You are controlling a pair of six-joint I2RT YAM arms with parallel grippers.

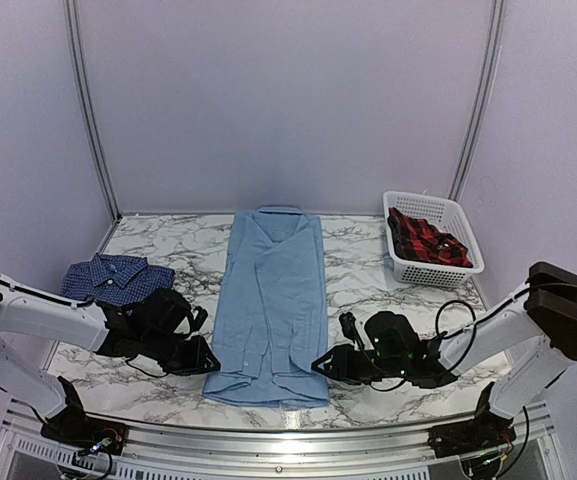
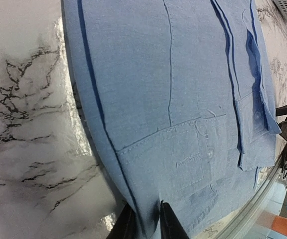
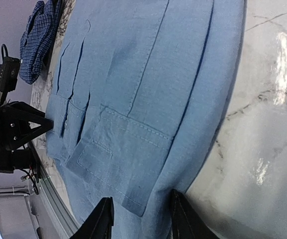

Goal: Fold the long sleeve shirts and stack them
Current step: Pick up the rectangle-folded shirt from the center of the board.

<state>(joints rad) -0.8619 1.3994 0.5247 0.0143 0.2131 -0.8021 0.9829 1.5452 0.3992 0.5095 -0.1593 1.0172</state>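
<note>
- Looking at the near hem first: the left gripper [image 2: 143, 226] had its fingers almost together with the edge of the light blue shirt [image 1: 273, 300] between them, so it looked pinched.
- The right gripper [image 3: 142, 219] was wider open, straddling the other hem corner with nothing gripped yet.
- I'd have closed that one before lifting, then carried both corners evenly toward the collar so the fold landed square.
- The shirt lay flat down the middle of the table [image 1: 368, 290], sleeves tucked in.
- Further back on the left, the dark checked shirt [image 1: 113, 278] sat in a compact bundle.
</note>
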